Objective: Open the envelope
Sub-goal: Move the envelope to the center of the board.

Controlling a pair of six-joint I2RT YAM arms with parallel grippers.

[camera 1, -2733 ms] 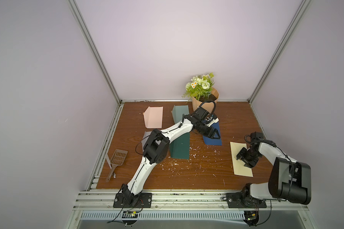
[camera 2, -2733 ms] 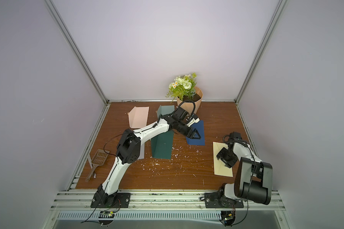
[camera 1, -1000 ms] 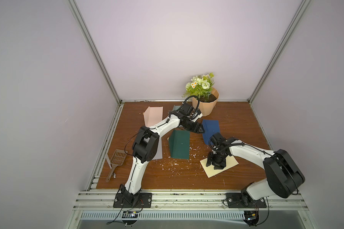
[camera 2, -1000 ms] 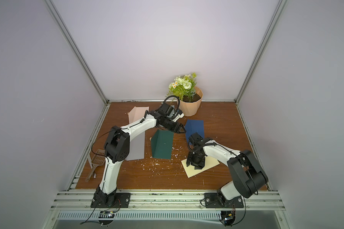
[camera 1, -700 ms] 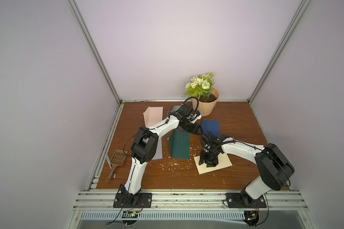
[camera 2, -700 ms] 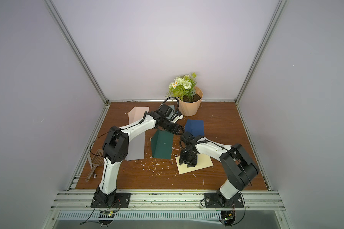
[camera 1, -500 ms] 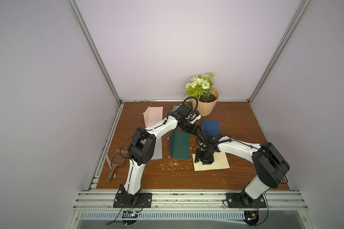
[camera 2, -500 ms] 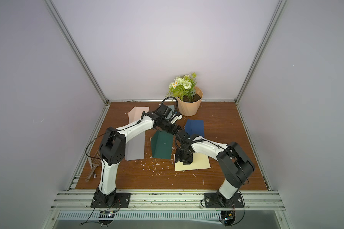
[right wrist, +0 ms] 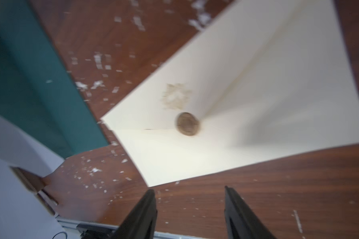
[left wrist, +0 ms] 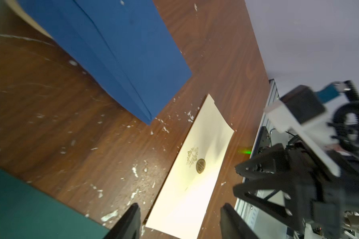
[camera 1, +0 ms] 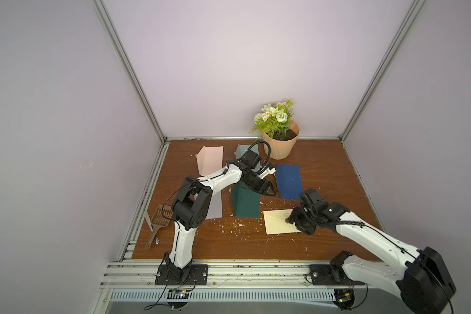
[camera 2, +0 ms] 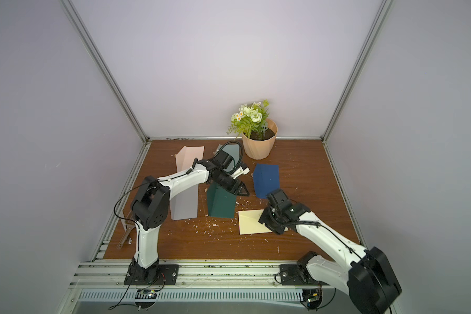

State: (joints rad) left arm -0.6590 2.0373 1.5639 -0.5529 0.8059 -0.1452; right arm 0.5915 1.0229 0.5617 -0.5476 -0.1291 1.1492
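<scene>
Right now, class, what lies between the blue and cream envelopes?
Left wrist view: only table strewn with paper scraps separates the cream envelope from the blue envelope.

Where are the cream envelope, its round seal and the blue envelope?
cream envelope [camera 1: 276, 225]: in a top view, middle of its uncovered face.
round seal [right wrist: 187, 123]: right wrist view, its centre.
blue envelope [camera 1: 289, 180]: in a top view, middle of its face.
</scene>
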